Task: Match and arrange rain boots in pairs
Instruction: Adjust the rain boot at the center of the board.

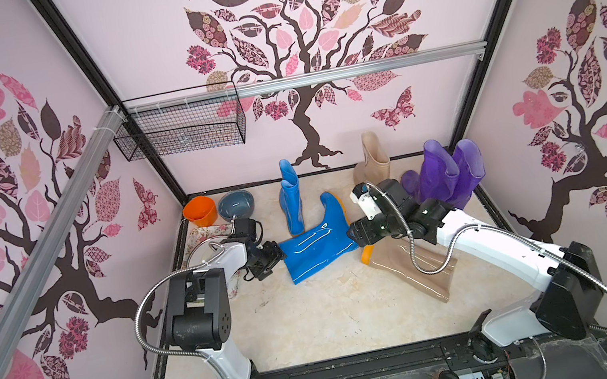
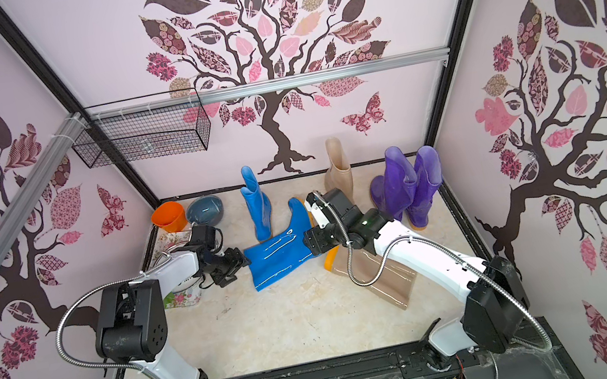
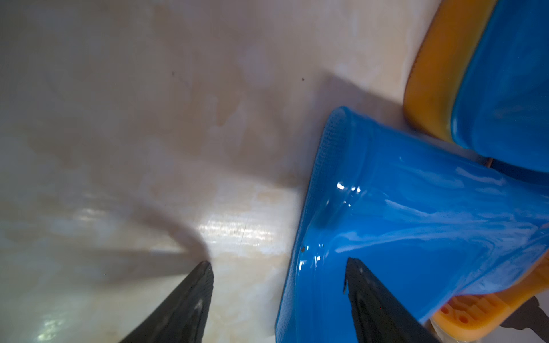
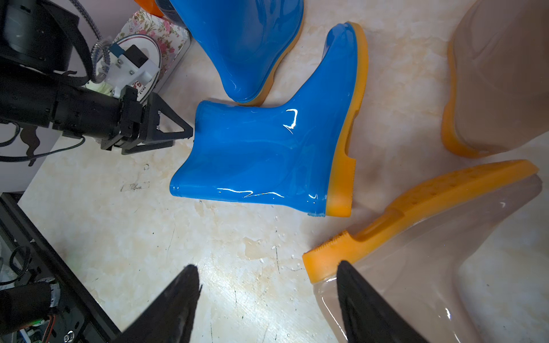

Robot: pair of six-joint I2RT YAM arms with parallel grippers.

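While the fallen blue boot lies on the tabletop beside its upright twin, the left fingers gape at its cuff and the right fingers hang open near the toppled beige boot.

Both top views are looking down from high over the near edge toward the far wall, seeing the whole table. The left wrist camera is peering close at the lying blue boot; the right wrist camera is watching it from farther back.
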